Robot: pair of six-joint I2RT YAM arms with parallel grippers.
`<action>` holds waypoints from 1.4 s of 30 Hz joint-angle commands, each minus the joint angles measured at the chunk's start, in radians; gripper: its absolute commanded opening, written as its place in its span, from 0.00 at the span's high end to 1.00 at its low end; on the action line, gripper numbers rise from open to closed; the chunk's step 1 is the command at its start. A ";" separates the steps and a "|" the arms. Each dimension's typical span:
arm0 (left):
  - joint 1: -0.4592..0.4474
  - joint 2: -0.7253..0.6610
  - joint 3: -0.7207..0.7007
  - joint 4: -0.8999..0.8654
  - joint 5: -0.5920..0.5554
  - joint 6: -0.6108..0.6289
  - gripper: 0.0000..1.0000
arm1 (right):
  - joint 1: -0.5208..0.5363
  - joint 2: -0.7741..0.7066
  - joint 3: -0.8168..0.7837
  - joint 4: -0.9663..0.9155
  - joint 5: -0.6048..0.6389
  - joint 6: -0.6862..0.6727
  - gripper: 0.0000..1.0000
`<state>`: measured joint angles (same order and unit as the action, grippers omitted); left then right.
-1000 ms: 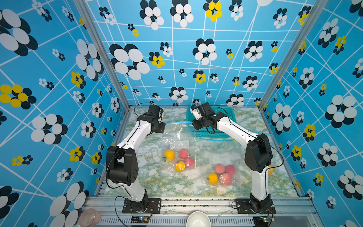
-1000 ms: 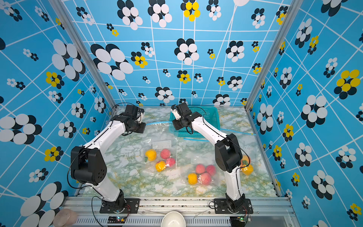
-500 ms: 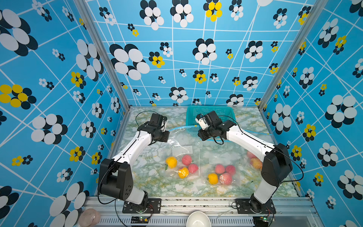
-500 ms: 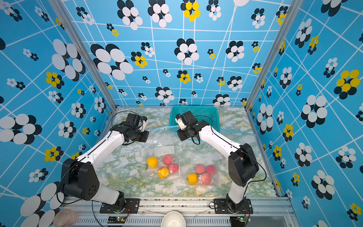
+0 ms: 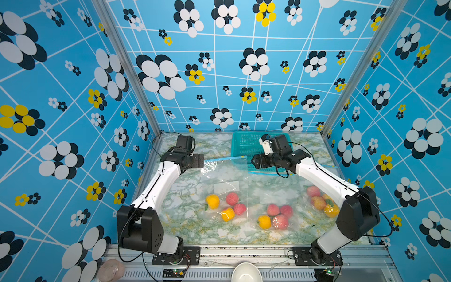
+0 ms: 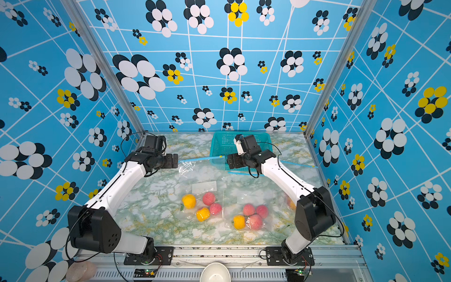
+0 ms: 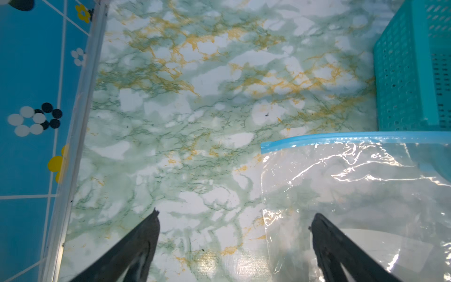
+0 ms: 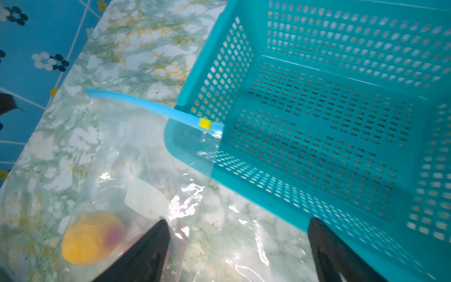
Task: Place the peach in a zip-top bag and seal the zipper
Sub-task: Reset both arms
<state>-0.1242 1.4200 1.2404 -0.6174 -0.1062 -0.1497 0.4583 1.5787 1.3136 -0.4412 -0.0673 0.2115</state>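
Showing white label [image 5: 226, 187] on bag [image 5: 223, 174], writing unreadable.

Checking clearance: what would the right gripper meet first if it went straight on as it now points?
Probably the clear zip-top bag, its blue-zippered corner draped over the rim of the teal perforated plastic basket; depth is unclear.

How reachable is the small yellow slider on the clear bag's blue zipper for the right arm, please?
Probably yes: the open right claw hovers nearby with nothing between; the yellow slider lies on the turquoise basket's corner.
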 commanded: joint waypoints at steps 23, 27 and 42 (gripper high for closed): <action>0.075 0.047 -0.718 1.210 -0.004 0.137 0.01 | -0.405 -0.106 -0.812 1.079 0.370 -0.170 0.01; 0.080 0.079 -0.785 1.356 0.025 0.145 0.01 | -0.414 -0.070 -0.845 1.166 0.313 -0.180 0.01; 0.084 0.117 -0.854 1.515 0.013 0.139 0.01 | -0.413 -0.017 -0.948 1.413 0.369 -0.173 0.01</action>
<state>-0.0452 1.5352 0.3882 0.8661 -0.0975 -0.0216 0.0444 1.5478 0.3477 0.9413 0.3214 0.0544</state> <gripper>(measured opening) 0.988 0.995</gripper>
